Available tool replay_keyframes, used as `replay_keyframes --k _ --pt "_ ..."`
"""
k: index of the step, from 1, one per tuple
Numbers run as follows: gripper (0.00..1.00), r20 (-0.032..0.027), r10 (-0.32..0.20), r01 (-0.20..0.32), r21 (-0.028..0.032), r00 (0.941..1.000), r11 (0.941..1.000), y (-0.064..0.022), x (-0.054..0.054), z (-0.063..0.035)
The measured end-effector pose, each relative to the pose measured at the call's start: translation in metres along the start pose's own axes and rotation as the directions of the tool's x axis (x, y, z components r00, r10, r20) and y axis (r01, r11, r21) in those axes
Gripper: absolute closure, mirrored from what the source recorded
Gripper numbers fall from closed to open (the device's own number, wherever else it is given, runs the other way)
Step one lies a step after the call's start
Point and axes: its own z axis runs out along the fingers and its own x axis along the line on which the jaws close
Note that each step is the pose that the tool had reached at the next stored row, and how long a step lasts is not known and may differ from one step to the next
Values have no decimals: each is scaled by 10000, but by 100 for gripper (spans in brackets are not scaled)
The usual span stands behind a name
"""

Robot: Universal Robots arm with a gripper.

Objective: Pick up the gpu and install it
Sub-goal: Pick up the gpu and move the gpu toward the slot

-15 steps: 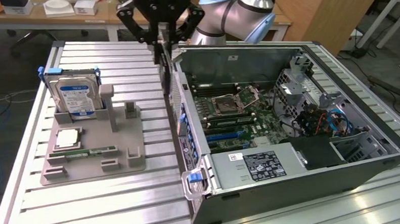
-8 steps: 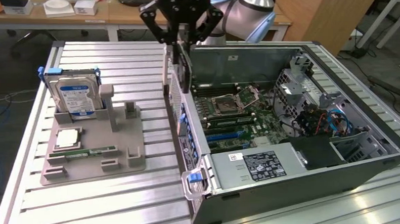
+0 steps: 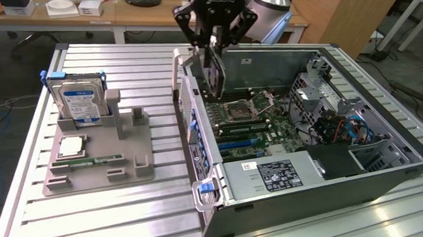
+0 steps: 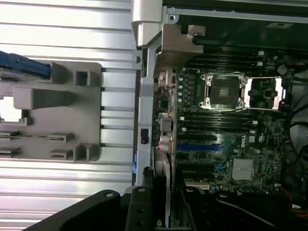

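End effector point(image 3: 213, 42) clamped on the gpu point(image 3: 215, 70), which hangs edge-down over the motherboard point(image 3: 265, 123) just inside the case point(image 3: 380, 174) rear wall; we judge it needs holding upright, square to its slot.

Counted on the surface point(image 3: 128, 66): one computer case point(image 3: 323, 174), one grey fixture point(image 3: 121, 146). Fixture items: one hard drive point(image 3: 80, 102), one RAM stick point(image 3: 95, 160), one processor chip point(image 3: 73, 145). One gpu point(image 3: 215, 70).

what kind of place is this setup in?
Probably a robotics lab: gripper holding a gpu over an open PC case on a slotted aluminium table, parts fixture beside it, office desks behind.
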Motion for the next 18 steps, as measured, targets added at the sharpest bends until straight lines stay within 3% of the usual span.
replay_keyframes --k 18 --pt "73 -11 0 0 -20 10000 10000 -20 -811 28"
